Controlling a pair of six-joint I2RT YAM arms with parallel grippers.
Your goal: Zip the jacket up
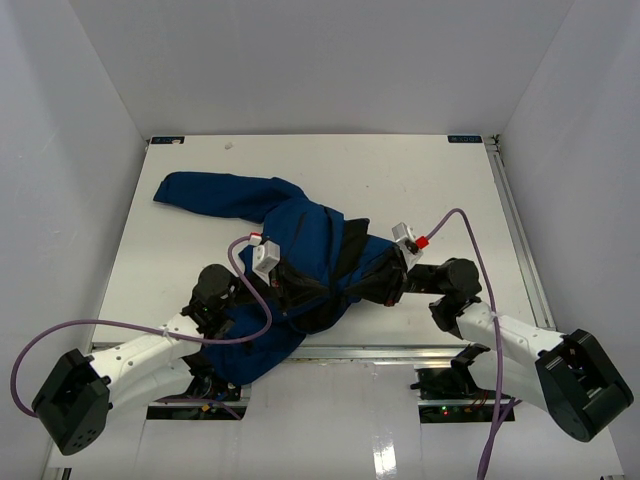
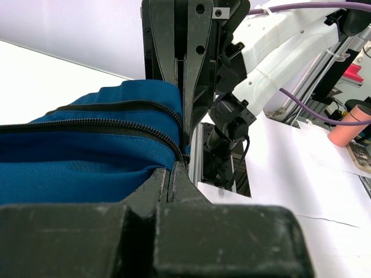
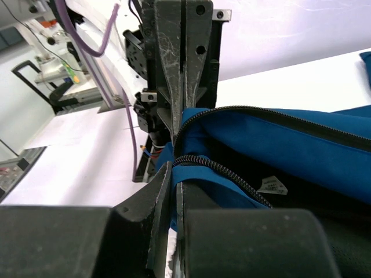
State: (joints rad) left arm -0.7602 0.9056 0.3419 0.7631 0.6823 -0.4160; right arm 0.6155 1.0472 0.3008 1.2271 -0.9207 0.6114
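Note:
The royal-blue jacket lies crumpled on the white table, one sleeve stretched to the far left, black lining showing in the middle. My left gripper is shut on the jacket's zipper edge; in the left wrist view its fingers pinch the blue fabric beside the black zipper teeth. My right gripper is shut on the other front edge; in the right wrist view the fabric and zipper teeth run between its fingers. A small white label shows inside.
The table is bounded by white walls at the back and sides. A metal rail runs along the near edge by the arm bases. Purple cables loop from both wrists.

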